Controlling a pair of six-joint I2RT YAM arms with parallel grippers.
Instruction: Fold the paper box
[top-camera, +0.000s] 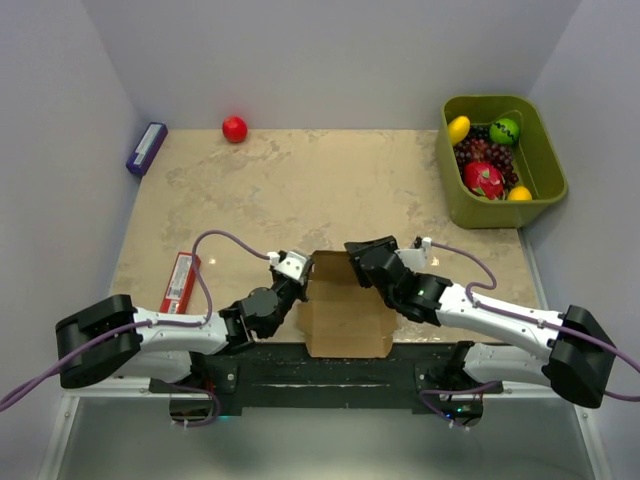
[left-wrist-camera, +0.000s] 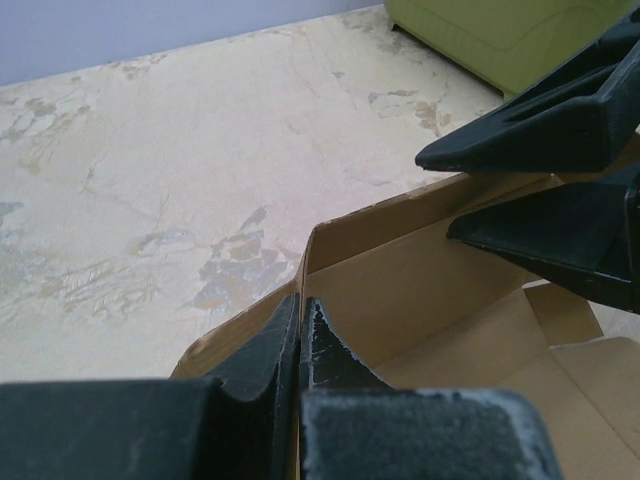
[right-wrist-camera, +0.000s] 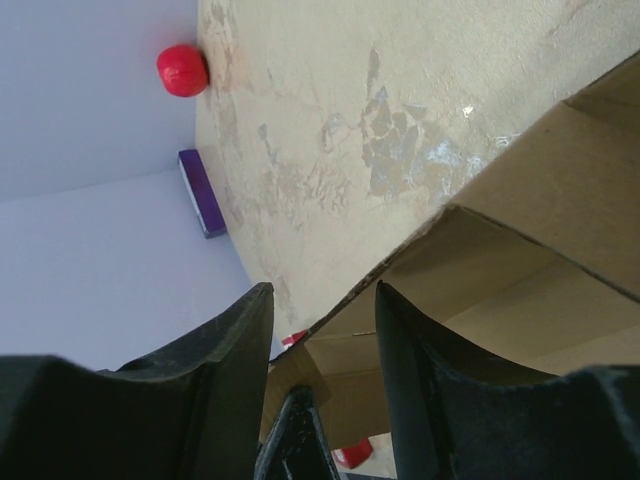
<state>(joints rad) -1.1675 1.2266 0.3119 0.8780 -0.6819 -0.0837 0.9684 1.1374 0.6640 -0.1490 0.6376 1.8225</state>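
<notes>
Marbled beige table (top-camera: 300, 180) fills my top view, and the paper box (top-camera: 348, 320) sits at its near edge, centred between the two arm bases, its long axis running from near to far. It is partly formed, with the walls up and the top uncovered. My left gripper (left-wrist-camera: 301, 310) is pressed tight together on the box's left wall, so that side looks anchored. The right gripper (right-wrist-camera: 322, 292) reaches in from the right at the far end. Its jaws stand apart astride the upper edge of the far wall, cardboard between them but no clamp that I can see. That wall runs crosswise, left to right, and the right arm is plainly nearer, so I judge the next fold is its job.
</notes>
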